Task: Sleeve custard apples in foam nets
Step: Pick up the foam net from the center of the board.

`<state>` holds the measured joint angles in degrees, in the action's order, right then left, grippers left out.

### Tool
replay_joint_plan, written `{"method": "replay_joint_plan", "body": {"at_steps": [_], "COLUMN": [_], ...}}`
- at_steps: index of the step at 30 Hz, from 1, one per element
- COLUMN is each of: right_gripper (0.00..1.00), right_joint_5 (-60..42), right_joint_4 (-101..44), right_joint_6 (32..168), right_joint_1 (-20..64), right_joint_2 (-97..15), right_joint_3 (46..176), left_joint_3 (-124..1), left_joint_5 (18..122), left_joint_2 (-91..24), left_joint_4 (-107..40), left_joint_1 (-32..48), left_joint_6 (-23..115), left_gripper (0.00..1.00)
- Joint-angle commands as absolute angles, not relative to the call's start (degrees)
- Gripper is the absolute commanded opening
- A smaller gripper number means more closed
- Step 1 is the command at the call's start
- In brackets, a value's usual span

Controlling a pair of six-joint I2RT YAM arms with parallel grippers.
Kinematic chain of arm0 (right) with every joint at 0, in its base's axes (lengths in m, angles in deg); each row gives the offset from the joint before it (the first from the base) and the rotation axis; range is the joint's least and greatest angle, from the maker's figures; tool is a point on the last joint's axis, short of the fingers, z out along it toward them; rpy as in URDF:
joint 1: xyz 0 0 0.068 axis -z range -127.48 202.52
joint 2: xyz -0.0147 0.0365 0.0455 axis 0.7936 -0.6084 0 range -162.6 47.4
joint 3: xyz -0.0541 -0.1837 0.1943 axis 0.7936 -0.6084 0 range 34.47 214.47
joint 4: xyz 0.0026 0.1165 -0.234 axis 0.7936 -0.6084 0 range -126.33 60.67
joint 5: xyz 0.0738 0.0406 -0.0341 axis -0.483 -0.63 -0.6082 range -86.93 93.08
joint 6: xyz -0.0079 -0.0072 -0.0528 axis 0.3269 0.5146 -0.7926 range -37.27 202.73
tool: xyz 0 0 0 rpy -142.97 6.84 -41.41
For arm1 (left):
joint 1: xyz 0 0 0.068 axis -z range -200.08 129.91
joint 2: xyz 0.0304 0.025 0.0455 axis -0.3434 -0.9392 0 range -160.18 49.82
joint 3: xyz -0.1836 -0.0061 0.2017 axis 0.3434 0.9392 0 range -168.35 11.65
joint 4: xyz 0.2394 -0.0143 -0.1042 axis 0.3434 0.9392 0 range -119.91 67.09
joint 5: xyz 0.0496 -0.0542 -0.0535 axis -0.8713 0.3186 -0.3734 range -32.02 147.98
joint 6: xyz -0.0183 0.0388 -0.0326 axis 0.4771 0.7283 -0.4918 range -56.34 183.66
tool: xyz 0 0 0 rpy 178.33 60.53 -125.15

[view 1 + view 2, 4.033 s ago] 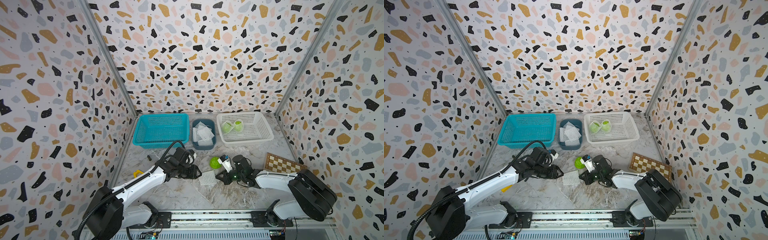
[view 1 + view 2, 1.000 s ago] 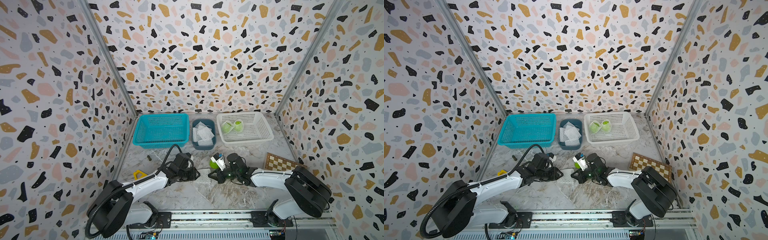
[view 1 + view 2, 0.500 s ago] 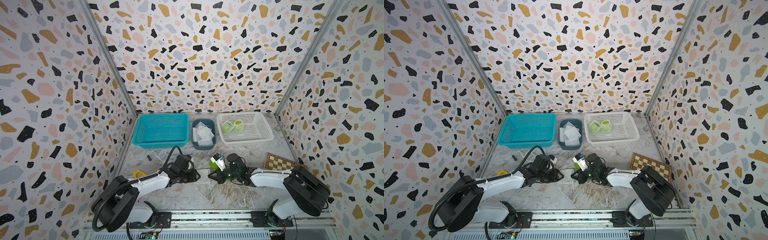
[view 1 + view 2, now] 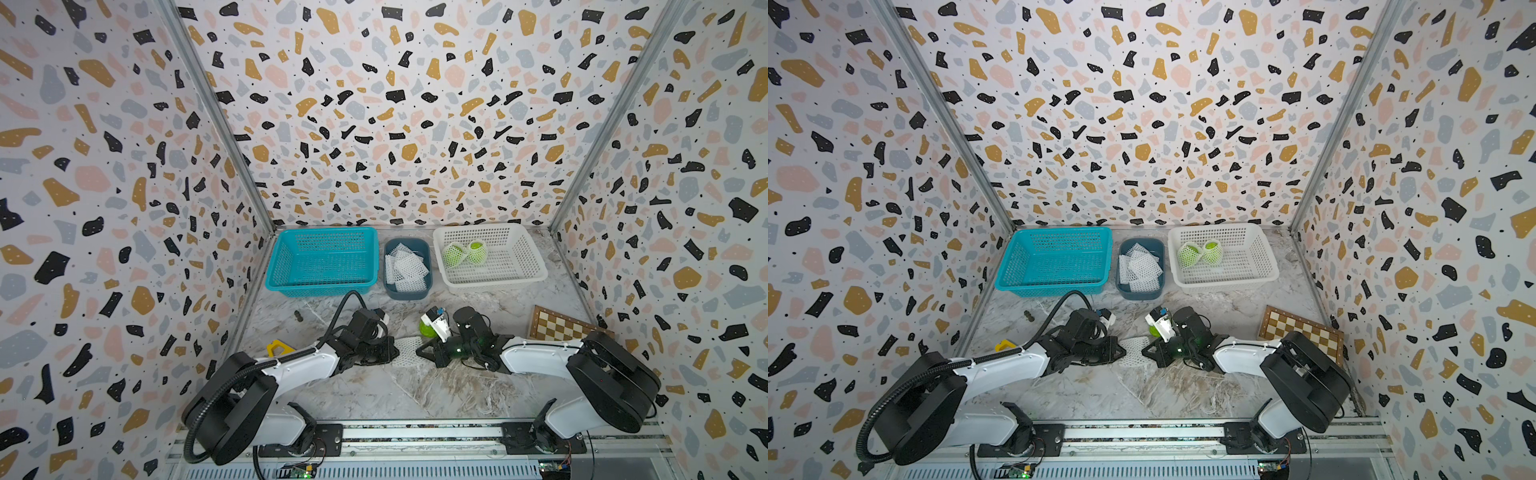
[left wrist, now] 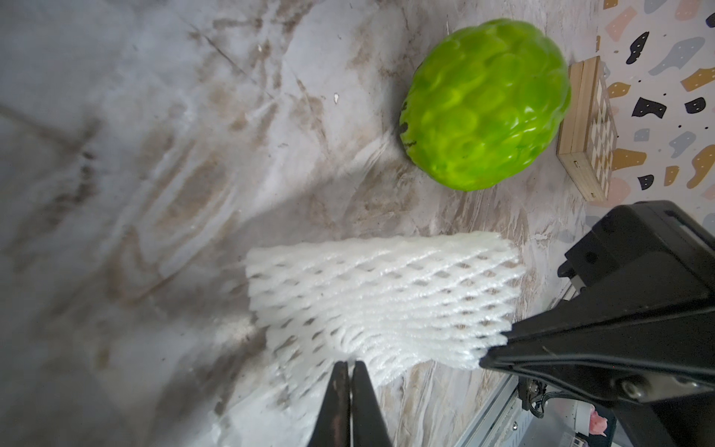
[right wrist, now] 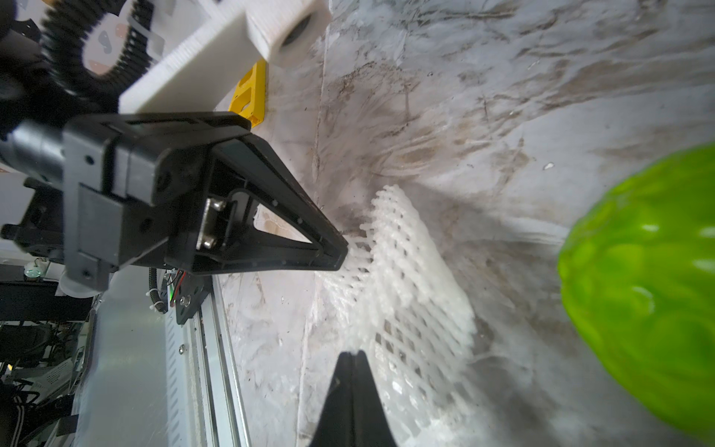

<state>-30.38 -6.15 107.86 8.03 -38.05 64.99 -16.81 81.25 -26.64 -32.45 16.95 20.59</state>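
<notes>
A bent white foam net point(image 4: 409, 352) point(image 4: 1133, 352) is held just over the marble table between my two grippers. My left gripper point(image 5: 350, 363) point(image 4: 395, 355) is shut on one edge of it. My right gripper point(image 6: 353, 354) point(image 4: 419, 352) is shut on the opposite edge. A bare green custard apple point(image 5: 485, 104) point(image 6: 650, 290) sits just behind the net, partly hidden by the right wrist in a top view point(image 4: 424, 329). Two more custard apples point(image 4: 454, 254) point(image 4: 478, 251), each wrapped in a net, lie in the white basket point(image 4: 498, 283). Spare foam nets point(image 4: 405, 266) fill a dark blue bin point(image 4: 409, 293).
An empty teal basket point(image 4: 320, 289) stands at the back left, beside the bin. A wooden chessboard point(image 4: 557, 328) lies by the right wall. A yellow piece point(image 4: 278, 347) and a small dark object point(image 4: 297, 316) lie near the left wall.
My left gripper has closed onto the net's edge. My right gripper has stayed shut on the other edge. Both arms have hardly moved in the last second.
</notes>
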Motion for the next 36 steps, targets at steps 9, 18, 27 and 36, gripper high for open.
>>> {"method": "replay_joint_plan", "body": {"at_steps": [9, 18, 27, 36], "right_gripper": [0.40, 0.44, 0.48, 0.47], "right_joint_5": [-29.47, -30.36, -30.13, -31.13], "right_joint_4": [-3.57, 0.93, 1.58, 1.47], "right_joint_6": [108.38, 109.14, 109.00, 109.44], "right_joint_1": [7.86, 8.39, 8.93, 9.04], "right_joint_2": [-36.82, -42.09, -45.29, -43.15], "right_joint_3": [64.09, 63.72, 64.44, 64.09], "left_joint_3": [-14.74, -13.66, -13.05, -15.68], "left_joint_5": [83.03, 82.77, 82.60, 81.25], "left_joint_2": [-24.10, -23.29, -20.58, -12.40], "left_joint_4": [-35.44, -35.53, -35.10, -28.23], "left_joint_1": [17.09, 17.09, 17.09, 17.09], "left_joint_6": [20.60, 20.64, 20.40, 21.59], "left_gripper": [0.00, 0.00, 0.00, 0.00]}}
